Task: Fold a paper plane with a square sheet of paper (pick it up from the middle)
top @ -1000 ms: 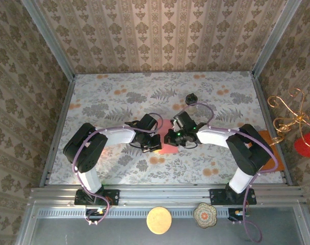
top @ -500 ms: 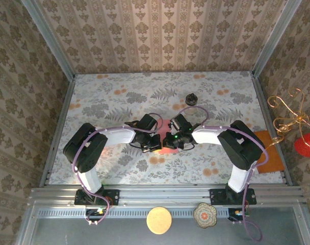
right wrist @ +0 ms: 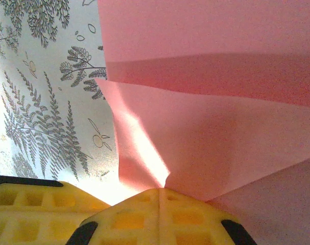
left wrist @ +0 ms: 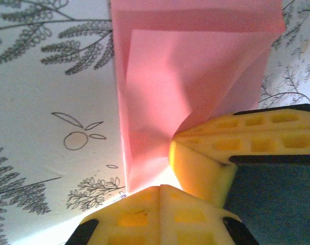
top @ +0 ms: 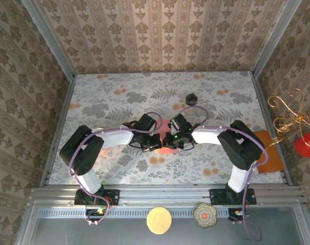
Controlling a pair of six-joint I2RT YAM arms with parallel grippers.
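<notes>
**A:** Top view. We see the left gripper (top: 157, 144) and right gripper (top: 168, 141) tip to tip mid-table (top: 109, 102). The pink sheet (top: 168, 149) lies between and under the two sets of jaws. Jaw state is too small to call from up here.

**B:** Agreed. A small dark-lidded jar (top: 191, 99) stands well beyond the right jaws, apart from everything. An orange sheet (top: 271, 151) lies far off to their right, by the side rail.

**A:** Left wrist. The left gripper (left wrist: 160, 190) has its pads pressed together, pinching the near corner of the pink sheet (left wrist: 196, 76). The paper runs ahead of the jaws, folded, with one flap layered over another.

**B:** The right gripper (left wrist: 174, 145) comes in from the right of those jaws, tip on the same sheet. The paper puckers there.

**A:** Right wrist. The right gripper (right wrist: 160, 191) has its pads flat against each other, and the creases of the pink sheet (right wrist: 221, 102) converge straight into the seam. We call that a pinch on the paper.

**B:** A yellow finger (right wrist: 37, 206) of the left gripper sits just left of those jaws. We can't tell if they touch, since the gap is washed out by glare.
</notes>
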